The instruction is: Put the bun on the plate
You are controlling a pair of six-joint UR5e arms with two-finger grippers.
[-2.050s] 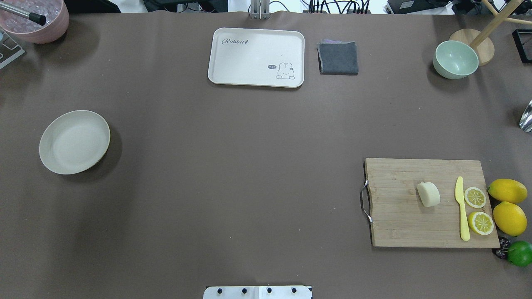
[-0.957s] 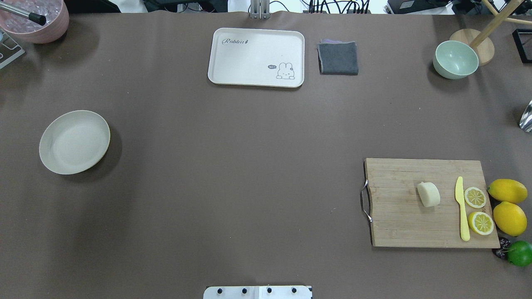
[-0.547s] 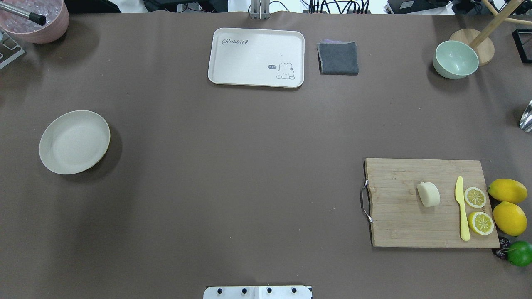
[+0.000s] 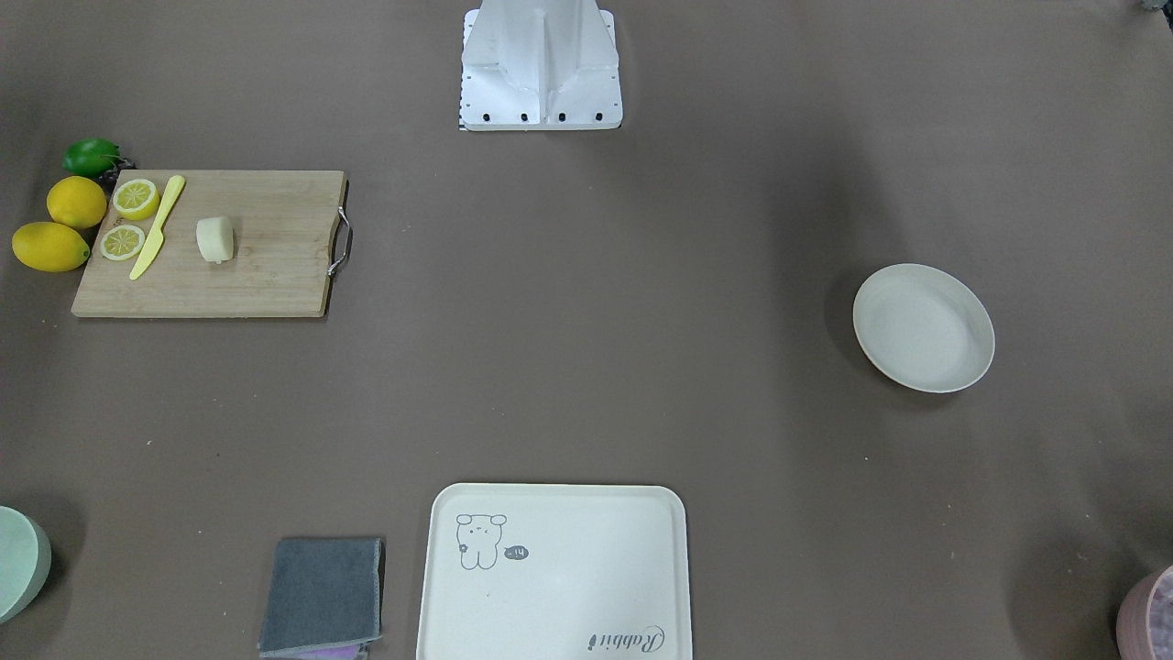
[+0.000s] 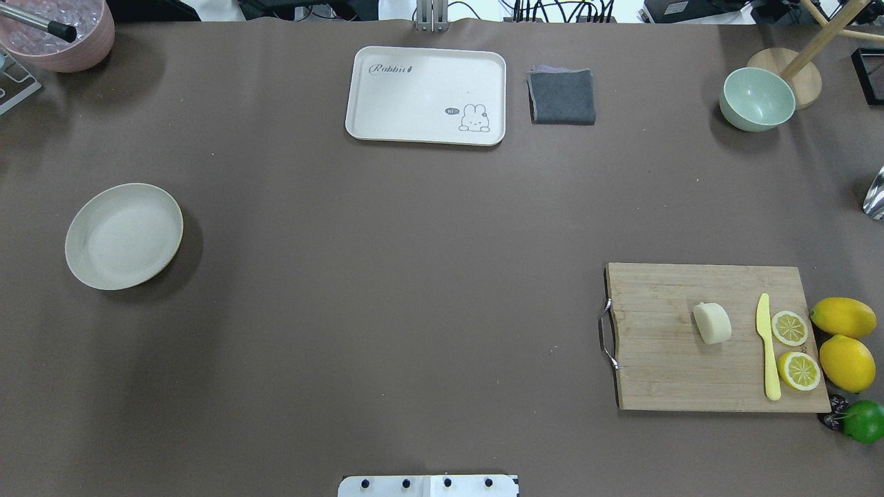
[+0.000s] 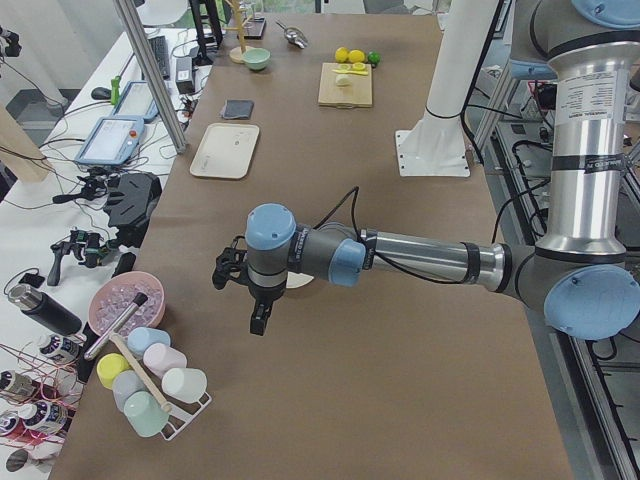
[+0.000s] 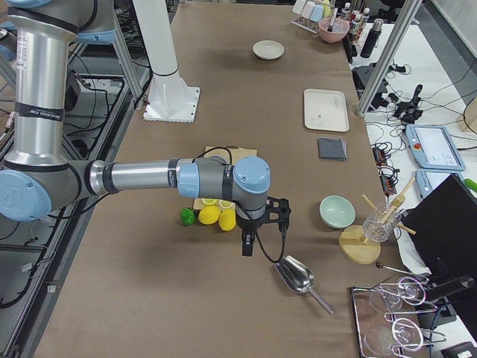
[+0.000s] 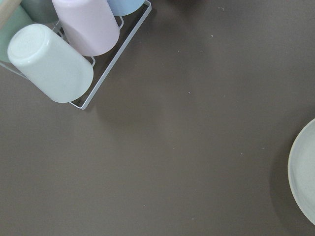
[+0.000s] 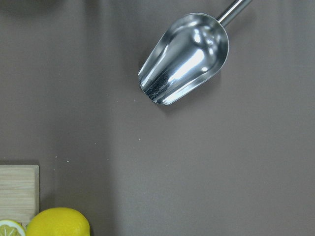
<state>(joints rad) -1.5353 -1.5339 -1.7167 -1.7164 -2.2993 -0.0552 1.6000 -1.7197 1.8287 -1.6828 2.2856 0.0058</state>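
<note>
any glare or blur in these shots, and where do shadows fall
Right wrist view: bright glare streaks on the metal scoop. Overhead view: sharp, evenly lit, the plate throws a soft shadow to its right. Left wrist view: no blur, a faint dark patch beside the mint cup.

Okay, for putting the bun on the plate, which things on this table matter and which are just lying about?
For the job:
bun, lying on the board
plate, empty

Just lying about:
cutting board under the bun
yellow knife
lemon slices
whole lemons
lime
rabbit tray
grey cloth
green bowl
metal scoop
</note>
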